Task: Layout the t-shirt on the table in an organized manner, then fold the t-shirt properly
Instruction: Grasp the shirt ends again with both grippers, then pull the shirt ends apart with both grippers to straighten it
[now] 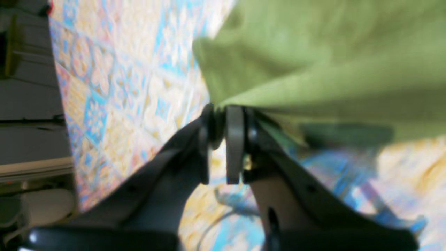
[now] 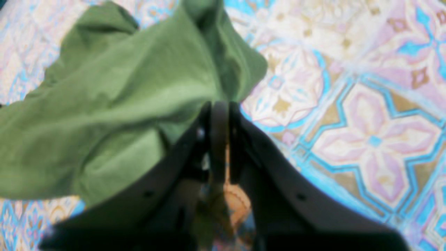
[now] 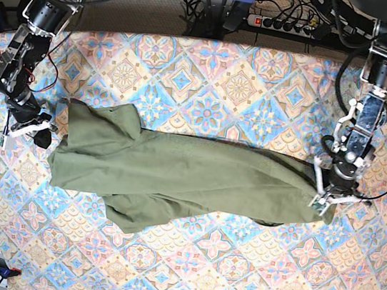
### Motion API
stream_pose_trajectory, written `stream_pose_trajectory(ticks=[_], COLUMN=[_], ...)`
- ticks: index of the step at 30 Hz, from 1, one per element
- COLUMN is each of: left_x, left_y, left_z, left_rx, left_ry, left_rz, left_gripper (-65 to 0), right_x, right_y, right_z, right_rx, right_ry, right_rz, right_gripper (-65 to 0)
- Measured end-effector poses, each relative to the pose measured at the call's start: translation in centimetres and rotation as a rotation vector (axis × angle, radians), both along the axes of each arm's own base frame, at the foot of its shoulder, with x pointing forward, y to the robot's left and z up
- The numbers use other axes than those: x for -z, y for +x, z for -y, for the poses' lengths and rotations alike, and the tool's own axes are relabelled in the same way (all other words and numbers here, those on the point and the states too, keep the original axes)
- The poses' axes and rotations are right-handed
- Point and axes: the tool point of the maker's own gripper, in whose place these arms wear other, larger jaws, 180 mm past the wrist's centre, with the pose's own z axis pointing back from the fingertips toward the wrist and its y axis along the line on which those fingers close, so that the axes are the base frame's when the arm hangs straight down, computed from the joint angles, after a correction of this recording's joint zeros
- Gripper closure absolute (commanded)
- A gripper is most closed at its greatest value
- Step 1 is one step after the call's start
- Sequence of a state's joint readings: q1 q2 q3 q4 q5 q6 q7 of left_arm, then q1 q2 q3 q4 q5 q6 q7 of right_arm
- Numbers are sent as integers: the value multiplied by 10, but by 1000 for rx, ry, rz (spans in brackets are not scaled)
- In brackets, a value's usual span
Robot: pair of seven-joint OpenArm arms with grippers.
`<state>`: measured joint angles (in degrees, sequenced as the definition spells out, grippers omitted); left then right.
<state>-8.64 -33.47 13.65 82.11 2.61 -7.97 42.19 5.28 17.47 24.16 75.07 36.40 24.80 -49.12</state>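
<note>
T-shirt (image 3: 175, 175): lying stretched across the middle of the table (image 3: 239, 79), running from 9 o'clock to 3 o'clock, wrinkled, one flap folding down toward 7 o'clock.
Left gripper (image 1: 221, 111): sitting at the shirt's 3 o'clock end, jaws slightly apart and opening at its edge.
Right gripper (image 2: 219, 104): sitting at the 9 o'clock end, jaws pressed together, just beside the green cloth, holding nothing.
</note>
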Motion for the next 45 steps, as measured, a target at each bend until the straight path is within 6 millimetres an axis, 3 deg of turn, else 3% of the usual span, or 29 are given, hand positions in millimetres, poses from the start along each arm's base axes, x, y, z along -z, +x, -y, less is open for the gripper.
stream_pose_trajectory(ticks=[3,8,10,12,15,18,23,28,34,41,43,45], left_x=[11,20,20,21,18,4,-17,18,42,51,53,60], left_y=[3,6,5,4,-2,-30,-76,-96,-70,-28,-20,-21], left_z=[18,16,16,17,12,10,35,12,40,68,76,86], left_rx=[3,-23,-23,-23,-18,46,134,81,113,147,173,219], left_ry=[-50,-58,-58,-60,-47,14,-21,13,-25,46,71,92], left_rz=[-15,-34,-36,-39,-30,-17,22,-89,-119,-79,-78,-103], left_gripper=[-248,-513,-576,-599,-599,-599,-599,-599,-599,-581,-491,-286], right_x=[2,3,4,6,6,7,8,9,9,8,9,8], right_y=[-1,0,1,1,1,0,0,-2,-2,-1,-1,-1], right_z=[-2,-5,-10,-15,-16,-14,-17,-16,-16,-17,-16,-16], right_rx=[-3,-13,-30,-42,-43,-37,-46,-48,-45,-49,-47,-46], right_ry=[1,-2,-2,-1,-1,-4,2,-2,-3,2,-2,2], right_rz=[-6,-8,-13,-17,-18,-24,-24,-32,-34,-27,-34,-27], right_gripper=[-11,-11,-11,-11,-11,-11,-11,-11,-11,-11,-11,-11])
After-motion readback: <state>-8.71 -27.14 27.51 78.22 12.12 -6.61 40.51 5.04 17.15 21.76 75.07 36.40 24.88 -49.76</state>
